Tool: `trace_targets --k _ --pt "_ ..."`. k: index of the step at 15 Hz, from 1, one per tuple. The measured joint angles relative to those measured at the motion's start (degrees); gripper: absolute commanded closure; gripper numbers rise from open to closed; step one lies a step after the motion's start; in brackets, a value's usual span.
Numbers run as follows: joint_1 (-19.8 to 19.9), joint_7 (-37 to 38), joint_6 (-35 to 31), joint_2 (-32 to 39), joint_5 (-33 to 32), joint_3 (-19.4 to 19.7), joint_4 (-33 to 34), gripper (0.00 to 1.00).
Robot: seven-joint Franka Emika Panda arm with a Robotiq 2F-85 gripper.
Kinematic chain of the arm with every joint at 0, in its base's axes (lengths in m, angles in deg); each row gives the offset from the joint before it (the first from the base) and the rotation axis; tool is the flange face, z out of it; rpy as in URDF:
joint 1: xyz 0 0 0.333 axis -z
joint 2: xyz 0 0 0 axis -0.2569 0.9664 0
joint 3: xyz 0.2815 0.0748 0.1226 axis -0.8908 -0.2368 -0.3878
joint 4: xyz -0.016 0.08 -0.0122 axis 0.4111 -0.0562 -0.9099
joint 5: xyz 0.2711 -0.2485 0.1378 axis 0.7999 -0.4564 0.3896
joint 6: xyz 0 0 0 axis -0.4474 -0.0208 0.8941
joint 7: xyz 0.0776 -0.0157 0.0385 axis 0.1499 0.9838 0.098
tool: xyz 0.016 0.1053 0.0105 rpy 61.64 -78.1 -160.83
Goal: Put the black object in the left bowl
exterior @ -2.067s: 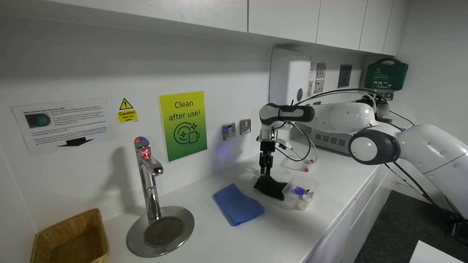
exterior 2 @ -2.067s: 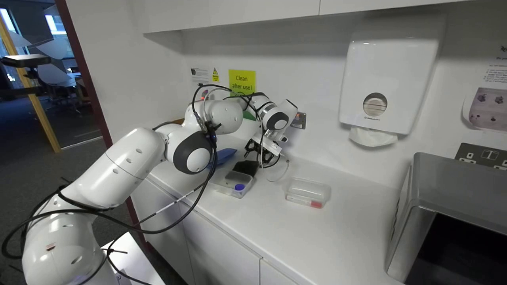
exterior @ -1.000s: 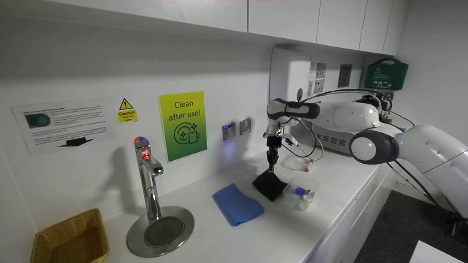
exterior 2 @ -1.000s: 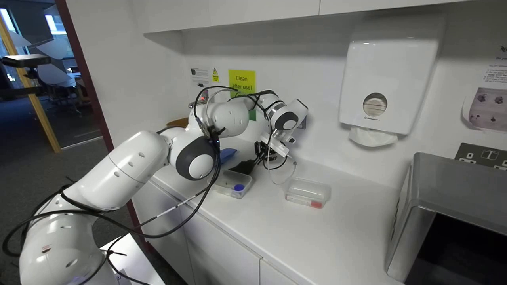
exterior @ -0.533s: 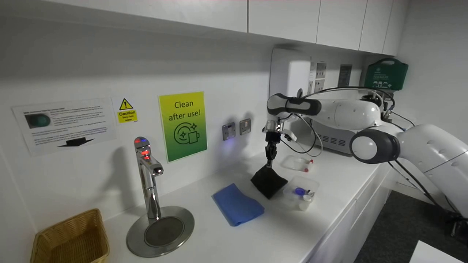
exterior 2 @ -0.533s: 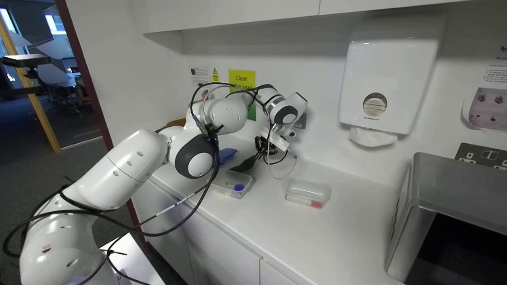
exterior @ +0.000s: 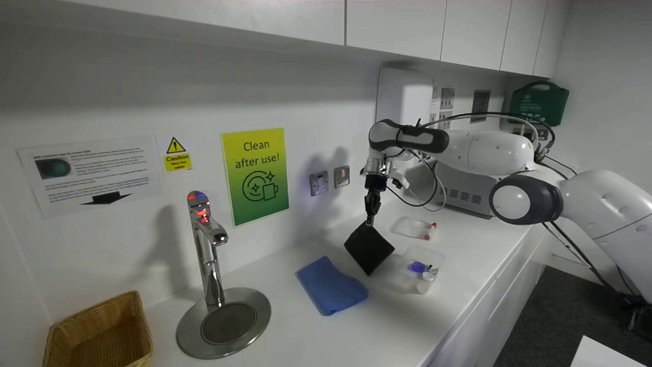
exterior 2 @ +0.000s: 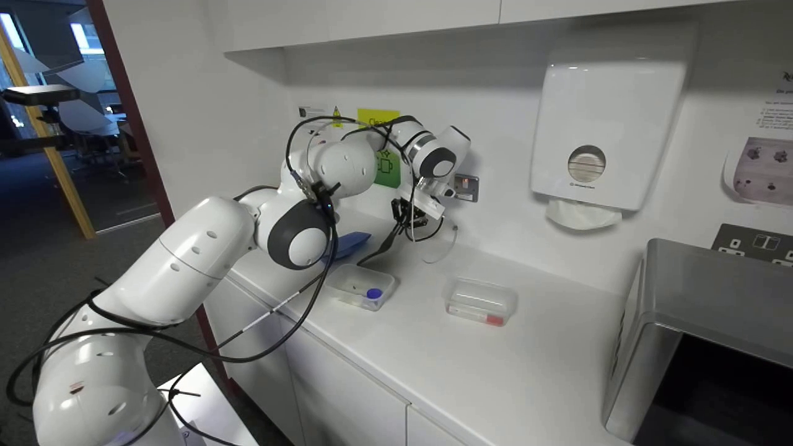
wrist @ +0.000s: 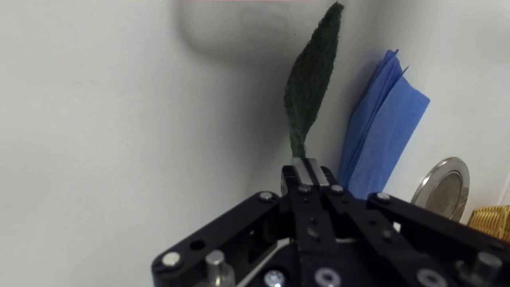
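While gripping the black object [exterior: 369, 250] by its top corner, points the gripper [exterior: 370, 220] downward just right of the middle of the frame in an exterior view. Has both fingertips [wrist: 301, 171] clamped on that corner, together in the wrist view, with the dark material stretching from there towards the top of the frame. Holds it as a tilted hanging square, outside the left bowl [exterior 2: 348, 297]; hard to tell of any contact between its lowest corner and the worktop [exterior: 387, 326]. Can make out that bowl left of the middle, in the lower half of the frame in an exterior view, with a blue lid [exterior 2: 374, 293] in its right end. Farther right, can see a plain bowl [exterior 2: 486, 297] with red at its lower right. Can also see a blue pad [exterior: 331, 285] at the lower middle in an exterior view, a tap [exterior: 206, 250] and a round drain [exterior: 229, 323] at the lower left, and a wicker basket [exterior: 136, 316] in the bottom left corner.
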Motion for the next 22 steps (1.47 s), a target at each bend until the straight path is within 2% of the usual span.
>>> trace_targets --k 9,15,22 --pt "-0.22 0.28 -0.80 -6.04 -1.37 1.93 -2.27 1.00" --pt "-2.20 0.28 -0.45 -11.56 -4.28 2.78 -9.57 1.00" --pt "-3.07 0.27 0.00 -16.28 -4.80 2.78 -17.73 1.00"
